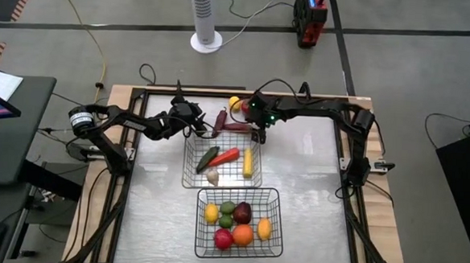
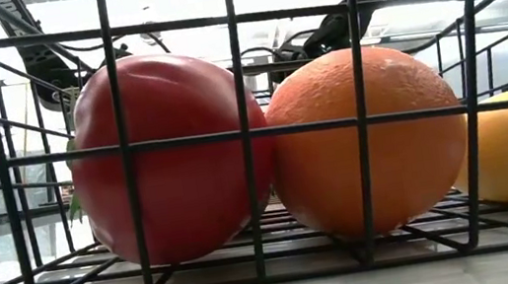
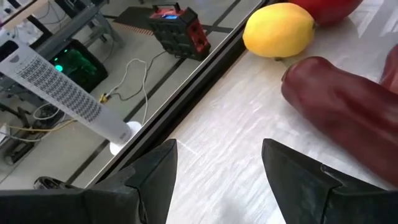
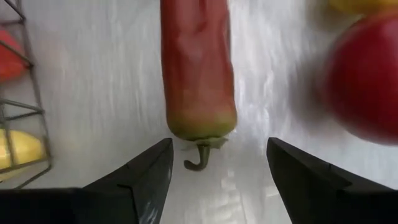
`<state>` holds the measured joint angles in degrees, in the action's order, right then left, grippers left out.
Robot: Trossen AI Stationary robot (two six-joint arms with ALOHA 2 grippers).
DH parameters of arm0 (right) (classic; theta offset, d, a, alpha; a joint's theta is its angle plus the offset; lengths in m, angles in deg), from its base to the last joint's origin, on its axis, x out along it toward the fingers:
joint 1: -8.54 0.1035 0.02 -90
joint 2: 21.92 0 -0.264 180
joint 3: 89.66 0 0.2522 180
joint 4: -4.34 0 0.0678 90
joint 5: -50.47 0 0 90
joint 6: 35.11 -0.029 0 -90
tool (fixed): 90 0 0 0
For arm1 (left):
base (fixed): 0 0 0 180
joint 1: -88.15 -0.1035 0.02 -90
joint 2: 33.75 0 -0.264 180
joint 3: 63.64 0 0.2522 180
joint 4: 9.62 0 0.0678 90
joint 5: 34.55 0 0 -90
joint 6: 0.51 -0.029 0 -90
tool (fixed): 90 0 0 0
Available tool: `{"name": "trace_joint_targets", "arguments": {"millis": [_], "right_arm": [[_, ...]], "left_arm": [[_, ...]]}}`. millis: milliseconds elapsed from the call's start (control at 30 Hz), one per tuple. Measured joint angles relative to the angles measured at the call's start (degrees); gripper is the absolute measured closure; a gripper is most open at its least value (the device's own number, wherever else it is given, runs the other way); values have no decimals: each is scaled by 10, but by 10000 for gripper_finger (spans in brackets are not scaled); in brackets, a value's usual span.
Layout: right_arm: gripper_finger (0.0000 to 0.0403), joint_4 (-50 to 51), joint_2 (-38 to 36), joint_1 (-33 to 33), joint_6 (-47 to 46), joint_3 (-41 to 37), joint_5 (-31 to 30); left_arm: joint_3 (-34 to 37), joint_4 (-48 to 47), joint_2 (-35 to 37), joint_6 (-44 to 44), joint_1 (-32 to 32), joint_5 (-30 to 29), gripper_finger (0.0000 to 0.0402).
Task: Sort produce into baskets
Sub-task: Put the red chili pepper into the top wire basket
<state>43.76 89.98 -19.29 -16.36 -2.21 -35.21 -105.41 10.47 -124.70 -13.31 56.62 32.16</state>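
Right gripper spread over red pepper.
Pepper's stem end lies between fingers, untouched, beside far basket.

two dark jointed arms, black cables, green light on right arm.

Table right of baskets bare; far edge crowded: pepper, lemon.

Grey concrete floor with dark seams. White tower fan beyond the table; red-black box nearby. Yellow cable crosses floor. Dark desk at left.
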Motion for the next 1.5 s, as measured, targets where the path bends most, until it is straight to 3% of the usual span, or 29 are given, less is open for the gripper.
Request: {"name": "trace_joint_targets", "arguments": {"millis": [433, 800, 1000, 1200, 1500], "right_arm": [[156, -6, 18, -1, 4, 0, -13], [307, -4, 18, -4, 6, 0, -14], [369, -4, 17, -15, 11, 0, -14], [361, 1, 14, -33, 13, 0, -15], [358, 34, -35, -39, 26, 1, -26]], "left_arm": [[0, -1, 0, 0, 0, -2, 178], [0, -5, 0, 0, 0, -17, 178], [0, -31, 24, -1, 0, -91, 178], [0, -79, 68, 0, 0, -135, 178], [0, -106, 95, 4, 0, -144, 178]]}}
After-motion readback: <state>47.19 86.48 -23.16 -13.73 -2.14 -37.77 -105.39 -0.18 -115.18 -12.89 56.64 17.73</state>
